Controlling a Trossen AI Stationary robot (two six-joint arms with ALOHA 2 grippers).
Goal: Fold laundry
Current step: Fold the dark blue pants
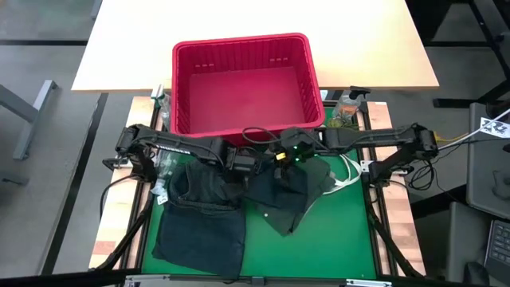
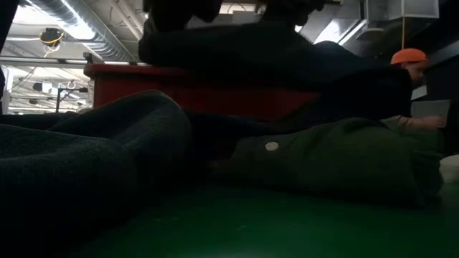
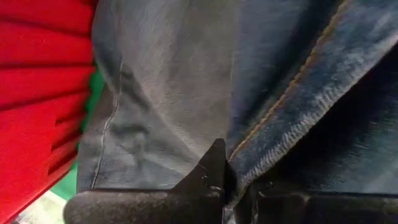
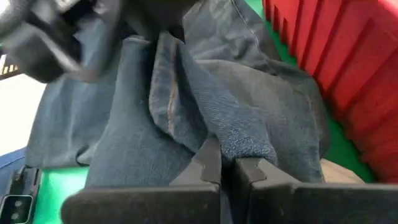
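Nearest the front edge of the green desk [image 1: 351, 239], dark blue denim jeans [image 1: 199, 231] lie spread flat at the left, their near end running right up to the desk's edge in the high view. Just right of them sits a crumpled olive-green buttoned shirt [image 1: 291, 199]; the low view shows one pale button [image 2: 271, 146] on its soft folds, while dark cloth fills that picture's near left and blurs into shadow. Farther in, both arms meet over the middle of the desk. The left pincer [image 3: 227, 180] has its fingers pressed together on a thick stitched denim seam, seen only in the left wrist view; from above it is hidden under the arm and cloth. The right pincer [image 4: 227, 163] is likewise pinched shut on a fold of the jeans, fuzzy grey-blue on its inner side; the other arm shows there only as a dark blur. Beyond them stands a red slatted plastic basket [image 1: 307, 68], empty seen from above, only a red band in the low view. A clear plastic bottle [image 1: 347, 104] stands at its right. Far right in the low view, a person in an orange cap [image 2: 409, 55] is partly cut off.
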